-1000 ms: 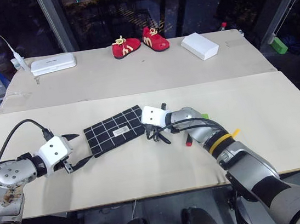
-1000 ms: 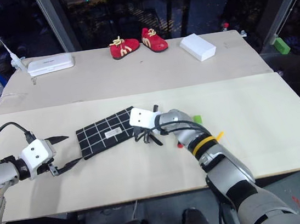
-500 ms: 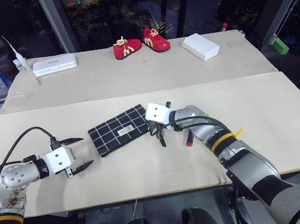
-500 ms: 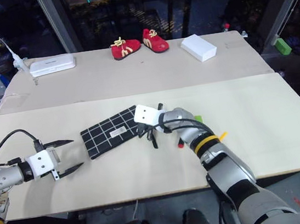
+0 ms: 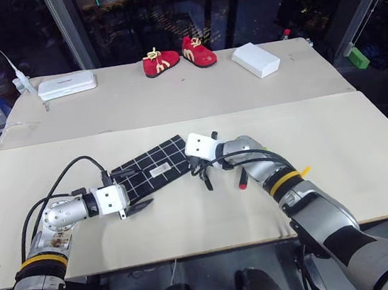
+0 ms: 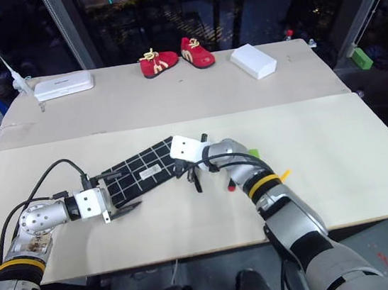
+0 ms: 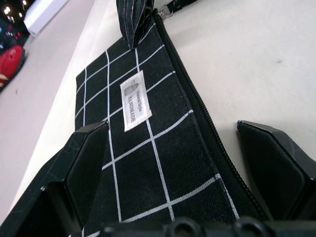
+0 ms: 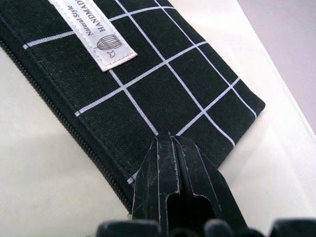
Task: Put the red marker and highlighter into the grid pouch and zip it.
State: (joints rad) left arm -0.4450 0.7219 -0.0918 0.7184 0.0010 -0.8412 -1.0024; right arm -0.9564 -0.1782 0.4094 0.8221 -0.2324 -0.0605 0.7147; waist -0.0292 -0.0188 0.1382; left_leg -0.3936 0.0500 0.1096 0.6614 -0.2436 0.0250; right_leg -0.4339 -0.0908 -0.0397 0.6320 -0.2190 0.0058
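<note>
Nothing is packed yet: the marker [image 5: 242,179] and highlighter [image 6: 254,154] lie just right of the pouch [image 5: 155,168] (zip seemingly closed), whose right corner the shut right gripper [image 5: 201,175] pins while the left gripper [image 5: 130,190] straddles its other end, jaws wide.

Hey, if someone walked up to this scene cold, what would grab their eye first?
The black grid pouch in the middle of the near table, with a gripper at each end: the left gripper open astride its near-left end, the right gripper shut on its right end. Next, the pair of red shoes on the far table, then the red marker beside the right arm.
</note>
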